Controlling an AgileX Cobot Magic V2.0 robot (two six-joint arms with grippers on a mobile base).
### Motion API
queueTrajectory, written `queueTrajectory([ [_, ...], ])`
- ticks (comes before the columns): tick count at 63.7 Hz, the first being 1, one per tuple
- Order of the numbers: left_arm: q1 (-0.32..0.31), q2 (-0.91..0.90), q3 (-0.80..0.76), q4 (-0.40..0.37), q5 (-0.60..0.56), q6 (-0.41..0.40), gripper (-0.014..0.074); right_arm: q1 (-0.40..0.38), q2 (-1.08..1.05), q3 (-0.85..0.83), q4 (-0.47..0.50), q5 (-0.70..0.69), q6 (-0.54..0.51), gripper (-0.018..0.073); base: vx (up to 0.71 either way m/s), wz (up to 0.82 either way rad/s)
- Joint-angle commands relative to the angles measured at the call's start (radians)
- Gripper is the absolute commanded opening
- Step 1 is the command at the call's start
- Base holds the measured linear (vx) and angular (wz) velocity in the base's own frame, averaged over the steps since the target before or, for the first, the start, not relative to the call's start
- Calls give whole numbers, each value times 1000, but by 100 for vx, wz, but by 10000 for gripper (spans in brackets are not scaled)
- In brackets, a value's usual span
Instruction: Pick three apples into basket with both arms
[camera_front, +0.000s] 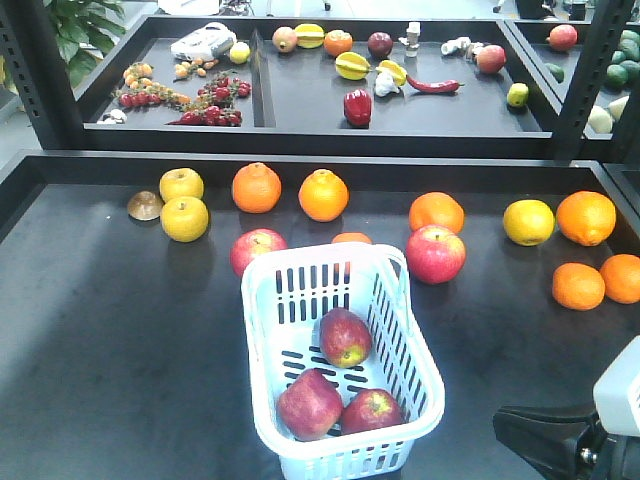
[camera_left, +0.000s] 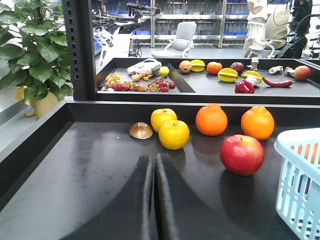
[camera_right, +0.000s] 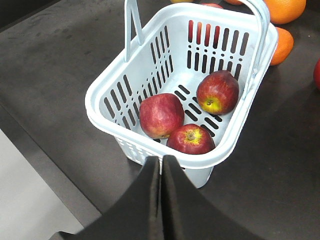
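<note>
- the basket sits on the black table and holds three apples: one nearer its far end, two touching each other at its near end.
- its handle is raised upright.
- two more red apples rest on the table just beyond the basket's far corners, apart from it.
- oranges, yellow apples and a brown mushroom lie farther back in a loose row.
- the left gripper hovers low over bare table, fingers pressed together, nothing between them.
- the right gripper hangs to the right of the basket, fingers together and empty.
- a rear tray holds mixed fruit, peppers and tomatoes.
</note>
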Motion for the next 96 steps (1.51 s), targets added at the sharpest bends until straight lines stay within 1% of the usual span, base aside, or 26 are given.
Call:
queueTrajectory([
  [1, 3, -13, -25, 0, -79, 2, -6, -4, -2, -26, 24, -36, -6, -5, 0, 0],
  [20, 3, -13, -25, 0, -79, 2, -6, -4, -3, -26, 18, -32, -6, -5, 0, 0],
  [25, 3, -13, -25, 0, -79, 2, -6, -4, -21, -26, -18, -29, -3, -5, 0, 0],
  [28, 3, -13, -25, 0, -79, 2, -6, -4, -41, -26, -34, -31, 17, -5, 0, 0],
  [32, 3, -13, -25, 0, -79, 2, -6, -4, -72, -19, -81, -58, 84, -5, 0, 0],
  [35, 3, -13, -25, 0, -79, 2, -6, -4, -92, 1, -115, -113, 141, -5, 0, 0],
  [41, 3, -13, -25, 0, -79, 2, -6, -4, -156, 121, -198, -289, 326, -5, 0, 0],
  [48, 3, -13, -25, 0, -79, 2, -6, -4, -249, 270, -334, -504, 557, -5, 0, 0],
  [53, 3, -13, -25, 0, -79, 2, -6, -4, -329, 352, -438, -578, 696, -5, 0, 0],
  [59, 3, -13, -25, 0, -79, 2, -6, -5, -427, 421, -530, -611, 769, -5, 0, 0],
  [63, 3, -13, -25, 0, -79, 2, -6, -5, -488, 451, -549, -609, 788, -5, 0, 0],
  [67, 3, -13, -25, 0, -79, 2, -6, -12, -540, 448, -572, -557, 780, -5, 0, 0],
  [74, 3, -13, -25, 0, -79, 2, -6, -72, -618, 450, -616, -530, 780, -5, 0, 0],
  [80, 3, -13, -25, 0, -79, 2, -6, -153, -680, 450, -620, -528, 780, -5, 0, 0],
  [91, 3, -13, -25, 0, -79, 2, -6, -282, -680, 450, -622, -525, 797, -5, 0, 0],
  [96, 3, -13, -25, 0, -79, 2, -6, -321, -680, 450, -628, -524, 801, -5, 0, 0],
])
